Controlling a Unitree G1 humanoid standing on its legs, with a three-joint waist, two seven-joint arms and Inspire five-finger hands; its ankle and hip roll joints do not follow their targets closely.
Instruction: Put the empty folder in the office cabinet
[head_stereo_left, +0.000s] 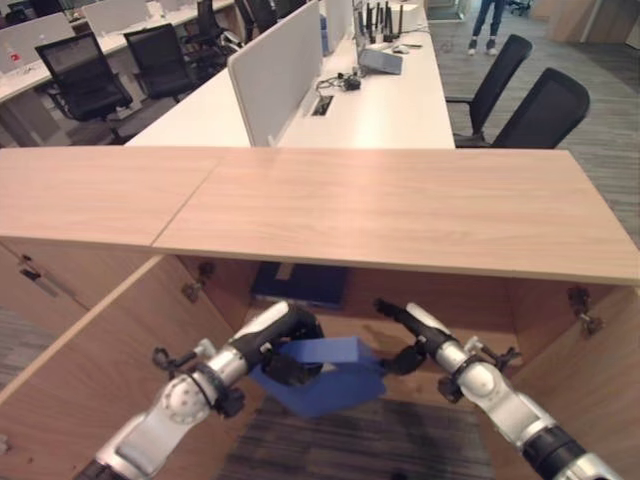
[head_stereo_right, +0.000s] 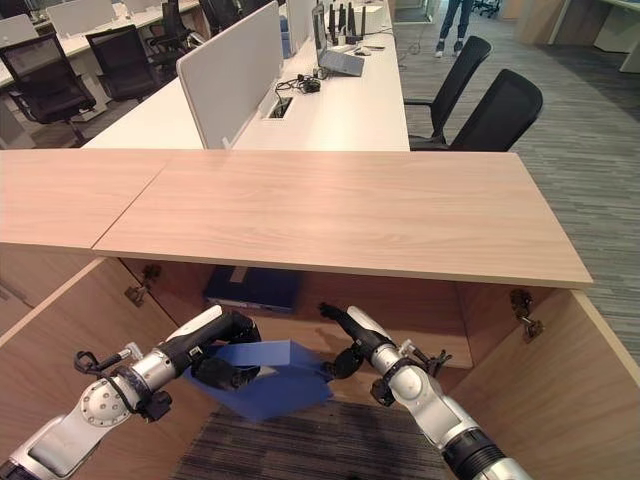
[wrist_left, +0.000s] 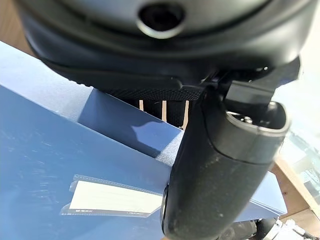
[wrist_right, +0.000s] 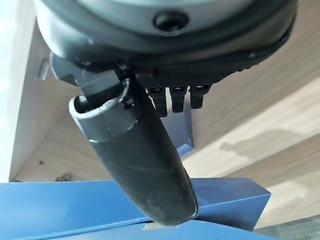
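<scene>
Blue plastic is what I have between both hands: the empty folder hangs tilted just in front of the open office cabinet, below its wooden top and not yet on the shelf inside. My left hand has its fingers curled over the folder's near upper edge, with the thumb clamped on the face that carries the label pocket, as the left wrist view shows. My right hand meets the folder's far corner; its thumb lies along the blue edge in the right wrist view, but the fingers are spread open, so they do not clamp the folder but at most steady it. Another dark blue folder already lies flat at the back of the shelf, to the left. To do this step well, I judge I should level the folder first, then feed it forward under the top panel toward the free stretch of shelf on the right, keeping clear of the door hinges and both open doors. I would release the left hand's hold only once the shelf bears the weight.
</scene>
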